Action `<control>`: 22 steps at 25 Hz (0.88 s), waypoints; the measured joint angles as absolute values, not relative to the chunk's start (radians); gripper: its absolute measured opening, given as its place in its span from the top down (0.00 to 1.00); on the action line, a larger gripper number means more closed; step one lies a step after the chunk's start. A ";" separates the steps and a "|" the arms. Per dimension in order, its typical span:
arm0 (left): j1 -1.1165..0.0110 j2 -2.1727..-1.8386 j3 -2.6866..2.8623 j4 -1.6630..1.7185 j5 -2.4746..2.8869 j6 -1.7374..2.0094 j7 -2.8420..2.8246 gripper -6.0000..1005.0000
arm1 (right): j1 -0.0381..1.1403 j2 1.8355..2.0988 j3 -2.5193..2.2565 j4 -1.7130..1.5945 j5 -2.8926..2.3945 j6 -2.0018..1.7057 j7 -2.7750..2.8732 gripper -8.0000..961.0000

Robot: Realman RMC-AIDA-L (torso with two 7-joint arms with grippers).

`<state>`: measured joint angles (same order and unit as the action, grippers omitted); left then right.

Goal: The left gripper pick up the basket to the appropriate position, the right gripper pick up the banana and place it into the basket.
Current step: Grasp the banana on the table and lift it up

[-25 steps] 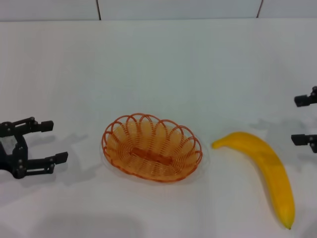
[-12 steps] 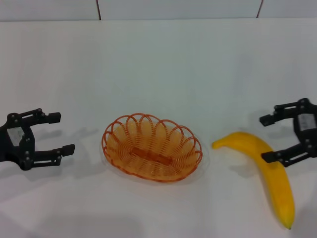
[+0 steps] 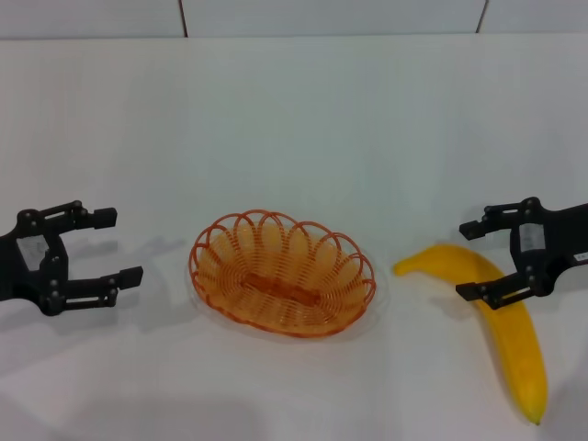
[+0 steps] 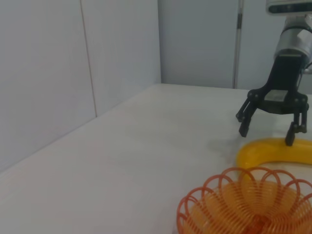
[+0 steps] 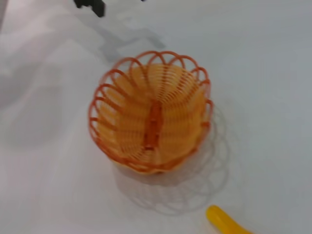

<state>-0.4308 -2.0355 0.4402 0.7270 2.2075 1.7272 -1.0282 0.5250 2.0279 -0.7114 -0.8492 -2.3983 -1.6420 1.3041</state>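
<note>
Centred on the white table [image 3: 294,119]: the basket [image 3: 281,273], light, springy woven wicker, probably best pinched at its scalloped left rim. To its right, the banana [image 3: 501,317], smooth, curved, easily bruised, best gripped mid-length. Left hand [image 3: 108,245] spread, well left of basket; right hand [image 3: 469,260] spread, straddling the banana's far end.

Bare table [image 3: 294,119] btwn left gripper [image 3: 115,246] & basket [image 3: 281,272]; right gripper over part of banana [image 3: 501,317]

Orange woven wicker basket [image 3: 282,273]; plain yellow banana [image 3: 508,335]; black tools.
</note>
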 joint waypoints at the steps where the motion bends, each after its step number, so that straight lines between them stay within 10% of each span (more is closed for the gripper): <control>1: -0.429 -2.036 0.440 0.727 2.207 1.727 -1.028 0.14 | 0.523 2.028 -0.711 -0.849 -2.398 -1.631 1.304 0.10; 22: -0.422 -2.034 0.440 0.727 2.208 1.731 -1.028 0.14 | 0.495 2.026 -0.705 -0.854 -2.476 -1.571 1.313 0.11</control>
<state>-0.4217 -2.0341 0.4402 0.7271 2.2084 1.7315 -1.0281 0.4954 2.0256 -0.7049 -0.8543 -2.4758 -1.5710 1.3125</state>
